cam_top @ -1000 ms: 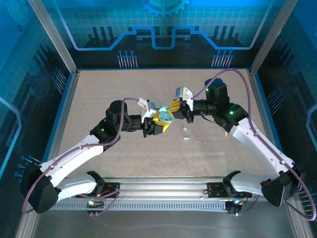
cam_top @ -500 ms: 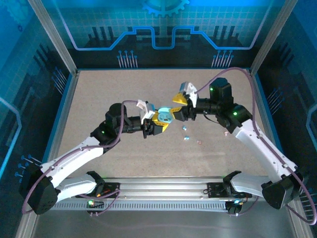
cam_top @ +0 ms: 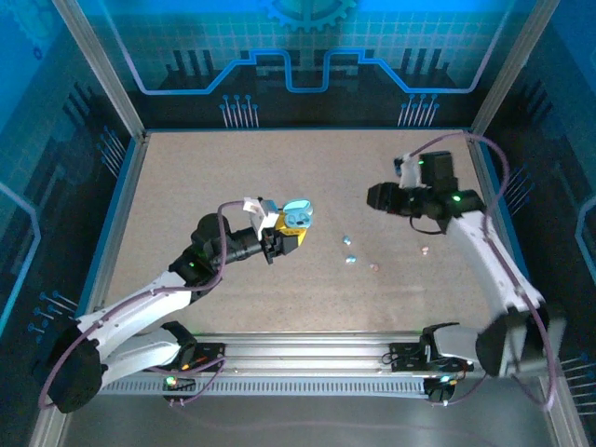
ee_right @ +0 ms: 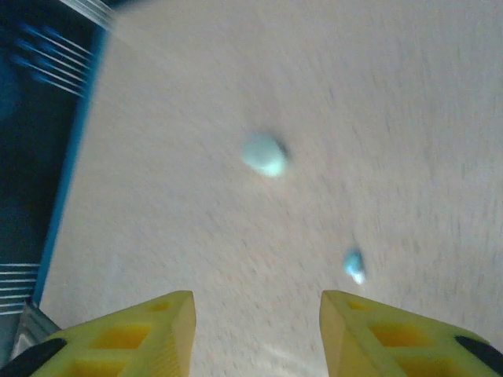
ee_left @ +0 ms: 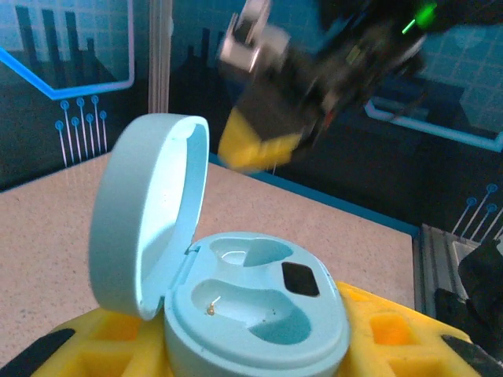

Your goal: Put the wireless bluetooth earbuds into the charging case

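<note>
Two pincers, together at the case a moment ago, now sit well apart. From above: the right pincer (cam_top: 377, 196) has withdrawn, and the left pincer (cam_top: 284, 233) pinches the open case (cam_top: 297, 215). Earbuds (cam_top: 351, 260) lie on bare counter (cam_top: 205, 168) between, clear of edges. Left wrist: lid (ee_left: 145, 212) upright, sockets (ee_left: 244, 302) showing. Right wrist: right pincer (ee_right: 255, 314) spread over two earbuds (ee_right: 263, 153).

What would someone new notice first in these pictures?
The open pale blue charging case, lid up and both wells empty, sits clamped in the left gripper over the middle of the speckled table. To its right, tiny earbuds lie scattered on the surface, and the right gripper hangs open with two of them just ahead of it.
</note>
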Controlling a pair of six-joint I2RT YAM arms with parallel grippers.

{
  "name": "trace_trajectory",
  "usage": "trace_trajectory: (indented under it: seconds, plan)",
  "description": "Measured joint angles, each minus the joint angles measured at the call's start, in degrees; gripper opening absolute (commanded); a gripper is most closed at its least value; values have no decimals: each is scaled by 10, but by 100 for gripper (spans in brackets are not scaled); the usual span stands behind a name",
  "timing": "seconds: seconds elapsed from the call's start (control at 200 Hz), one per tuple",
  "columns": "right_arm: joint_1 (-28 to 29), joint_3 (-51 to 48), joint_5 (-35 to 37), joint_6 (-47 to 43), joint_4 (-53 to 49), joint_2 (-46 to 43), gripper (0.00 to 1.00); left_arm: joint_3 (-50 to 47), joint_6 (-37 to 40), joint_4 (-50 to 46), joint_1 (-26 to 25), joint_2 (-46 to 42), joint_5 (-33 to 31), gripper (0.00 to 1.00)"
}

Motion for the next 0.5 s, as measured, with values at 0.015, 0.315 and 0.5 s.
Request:
trace_trajectory:
  seconds: [0.015, 0.315, 0.5]
  plan:
    - [3, -3, 2, 0, -5, 17, 45, 0, 0, 2, 0, -2, -2, 33]
    - [81, 63, 100, -1, -85, 255, 43, 0, -6, 6, 0, -23, -7, 33]
    - [115, 155, 154, -1, -119, 337, 40, 0, -6, 6, 0, -32, -9, 33]
